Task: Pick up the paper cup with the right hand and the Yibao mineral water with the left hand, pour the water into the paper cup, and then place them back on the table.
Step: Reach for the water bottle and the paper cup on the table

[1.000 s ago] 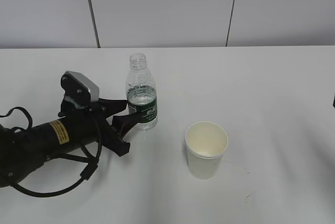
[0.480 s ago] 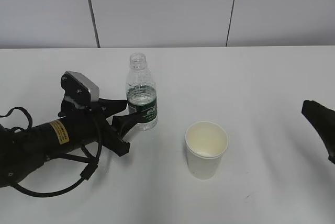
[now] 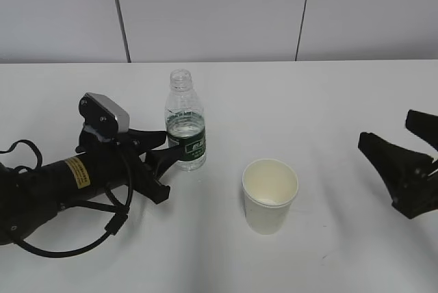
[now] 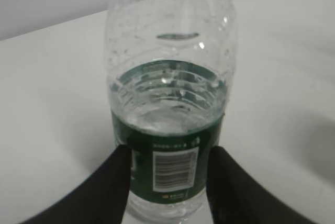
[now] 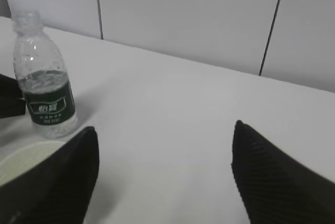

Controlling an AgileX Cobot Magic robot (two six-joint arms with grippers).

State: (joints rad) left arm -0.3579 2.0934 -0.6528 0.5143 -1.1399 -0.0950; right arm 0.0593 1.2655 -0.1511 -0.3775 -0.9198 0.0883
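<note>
The Yibao mineral water (image 3: 185,125), a capless clear bottle with a dark green label, stands upright on the table (image 3: 328,94). My left gripper (image 3: 172,146) has its two black fingers pressed against both sides of the label, as the left wrist view (image 4: 170,153) shows with the bottle (image 4: 170,103) filling the frame. The white paper cup (image 3: 270,196) stands empty to the bottle's right. My right gripper (image 3: 384,129) is wide open and empty, right of the cup and apart from it. In the right wrist view the gripper (image 5: 165,130) faces empty table and the wall, with the bottle (image 5: 44,85) at left and the cup's rim (image 5: 26,161) at lower left.
A grey panelled wall (image 3: 205,12) runs along the table's far edge. The left arm with its yellow sticker (image 3: 76,170) and a cable loop (image 3: 102,228) lie low over the table's left front.
My right gripper has come into view from the right edge and moved left toward the cup. The left gripper's near finger has drawn in slightly against the bottle.
</note>
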